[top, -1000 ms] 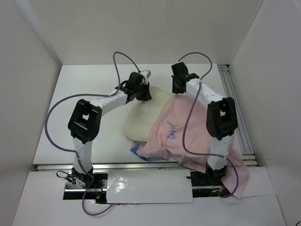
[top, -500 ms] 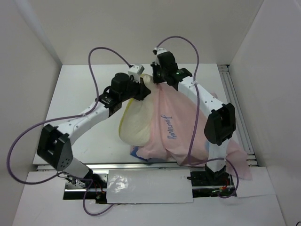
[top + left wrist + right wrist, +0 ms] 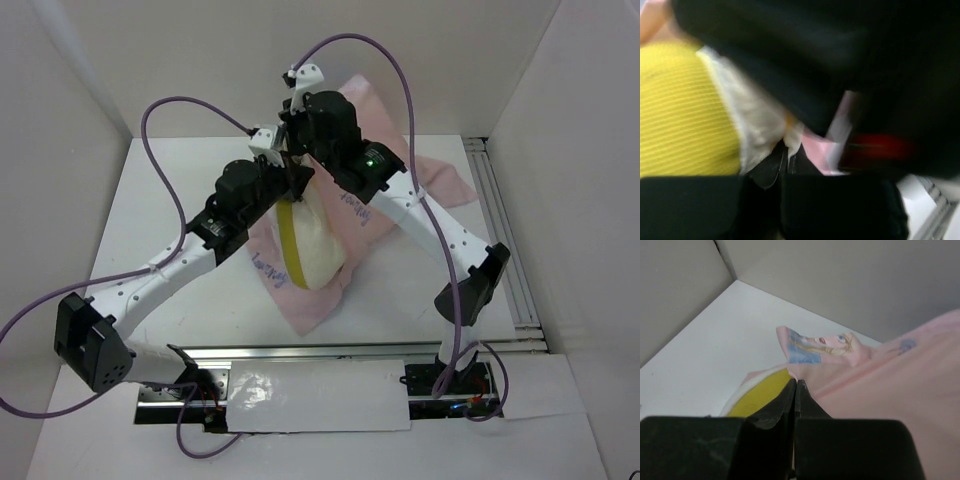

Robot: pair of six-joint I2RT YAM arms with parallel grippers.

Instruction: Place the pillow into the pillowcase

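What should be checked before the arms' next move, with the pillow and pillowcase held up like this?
1. Left pincer grip: ok, shut on the white edge of the pillow; pink cloth sits right beside it.
2. Right pincer grip: ok, shut on the edge of the pillowcase.
3. Pillow covered: not ok, much of its cream face shows bare in the top view.
4. Bundle free of the table: cannot tell, the pillowcase's lower corner seems to lie on it.
5. Left wrist view usable: not ok, blurred.
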